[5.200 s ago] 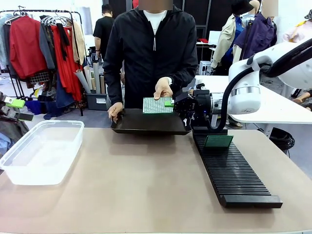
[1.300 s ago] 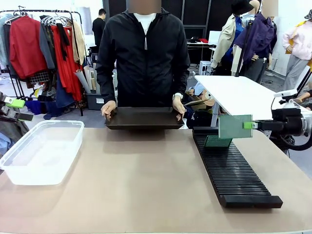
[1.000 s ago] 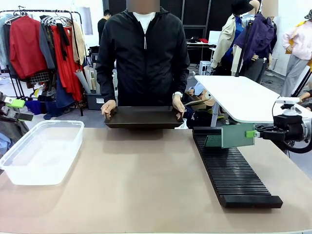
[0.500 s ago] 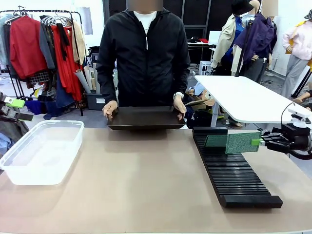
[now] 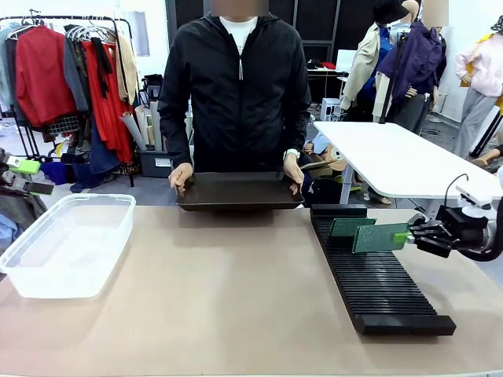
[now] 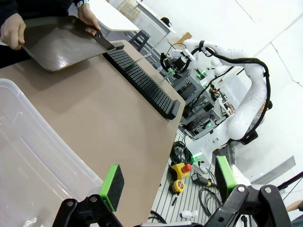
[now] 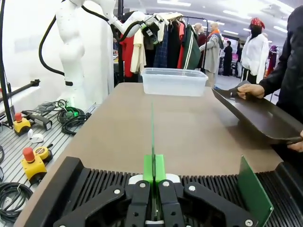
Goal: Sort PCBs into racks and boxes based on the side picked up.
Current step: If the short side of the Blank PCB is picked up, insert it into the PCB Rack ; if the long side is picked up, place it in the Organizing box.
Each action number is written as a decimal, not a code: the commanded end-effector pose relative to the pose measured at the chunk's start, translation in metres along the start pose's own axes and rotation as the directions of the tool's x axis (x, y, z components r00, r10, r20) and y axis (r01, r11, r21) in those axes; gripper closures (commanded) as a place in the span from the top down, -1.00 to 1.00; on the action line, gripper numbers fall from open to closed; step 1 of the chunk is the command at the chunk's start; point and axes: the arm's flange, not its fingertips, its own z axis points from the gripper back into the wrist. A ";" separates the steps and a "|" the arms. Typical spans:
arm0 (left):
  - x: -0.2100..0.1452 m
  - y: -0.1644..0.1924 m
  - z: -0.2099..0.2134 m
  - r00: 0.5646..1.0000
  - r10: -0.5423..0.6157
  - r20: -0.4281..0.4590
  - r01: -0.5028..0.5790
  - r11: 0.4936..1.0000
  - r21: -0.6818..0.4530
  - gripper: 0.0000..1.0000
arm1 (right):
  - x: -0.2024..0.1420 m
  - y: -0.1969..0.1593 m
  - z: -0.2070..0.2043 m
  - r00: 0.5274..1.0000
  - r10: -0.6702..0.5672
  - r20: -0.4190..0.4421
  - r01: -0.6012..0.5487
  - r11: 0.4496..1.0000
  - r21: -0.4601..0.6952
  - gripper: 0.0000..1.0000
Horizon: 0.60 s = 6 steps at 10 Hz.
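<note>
My right gripper [image 5: 409,234] is shut on the right edge of a green PCB [image 5: 380,237], holding it on edge just above the far end of the long black slotted rack [image 5: 382,284]. In the right wrist view the held PCB [image 7: 152,135] runs edge-on away from the shut gripper [image 7: 154,176] over the rack [image 7: 94,185]. A second PCB [image 5: 350,227] stands slanted in a far slot of the rack. The clear plastic tub [image 5: 67,243] sits at the table's left. My left gripper [image 6: 168,182] hangs open above the tub's [image 6: 28,156] near corner, holding nothing.
A person at the far side holds a shallow dark tray [image 5: 240,191] by both ends at the table's far edge. A white side table [image 5: 393,161] stands behind the rack. Bare tabletop [image 5: 220,290] lies between tub and rack.
My right gripper has carried the PCB from the person's hand out to the right, then down and in toward the rack's far end. The person has tilted the tray slightly.
</note>
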 end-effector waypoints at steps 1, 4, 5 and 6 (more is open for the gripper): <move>0.001 -0.001 0.000 1.000 -0.005 0.001 0.005 1.000 -0.003 1.00 | -0.020 0.000 0.000 0.999 0.047 0.012 -0.047 0.999 0.011 -1.00; 0.001 -0.001 0.000 1.000 -0.005 0.001 0.005 1.000 -0.003 1.00 | -0.035 -0.001 0.004 0.998 0.047 0.029 -0.047 0.999 0.018 -1.00; 0.001 -0.001 0.000 1.000 -0.005 0.001 0.005 1.000 -0.003 1.00 | -0.039 -0.001 0.004 0.999 0.034 0.029 -0.034 0.999 0.017 -1.00; 0.001 -0.001 0.000 1.000 -0.005 0.001 0.005 1.000 -0.003 1.00 | -0.036 0.000 0.005 0.999 0.011 0.040 -0.011 1.000 0.008 -1.00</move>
